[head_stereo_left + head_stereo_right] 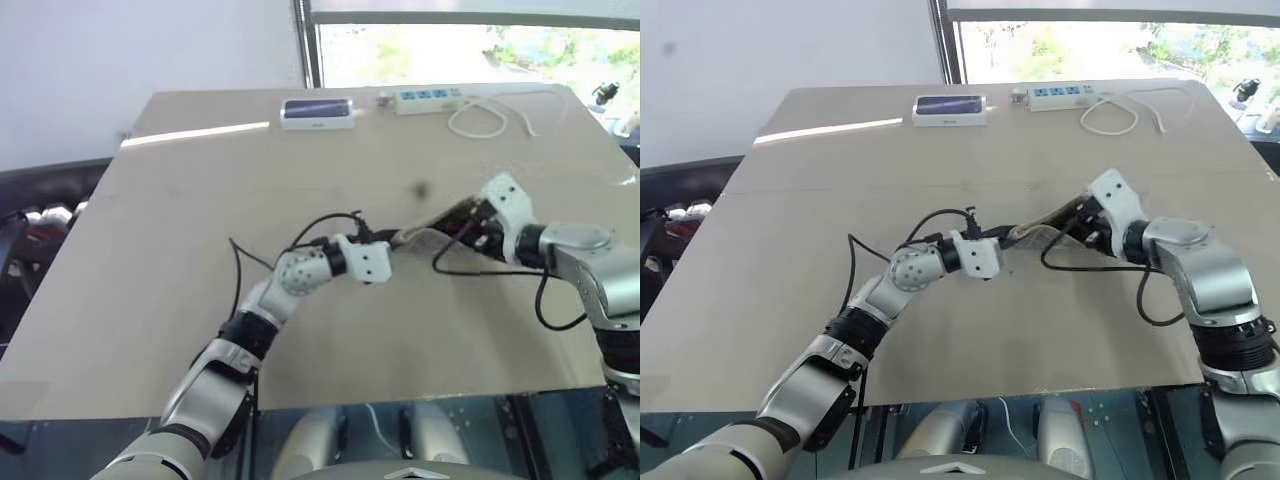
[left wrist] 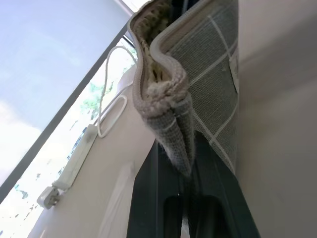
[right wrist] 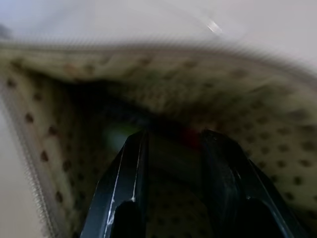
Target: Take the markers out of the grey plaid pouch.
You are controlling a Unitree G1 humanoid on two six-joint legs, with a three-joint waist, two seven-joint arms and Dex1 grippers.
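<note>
Left end effector (image 2: 181, 163) clamped on grey plaid pouch (image 2: 198, 84) corner above tabletop (image 1: 200, 260). Right end effector (image 3: 171, 148) fingers apart inside pouch mouth, nothing gripped.

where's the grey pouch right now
The grey pouch hangs above the table, right of centre, between the two grippers: left gripper pinching one end, right gripper inside its opening.
</note>
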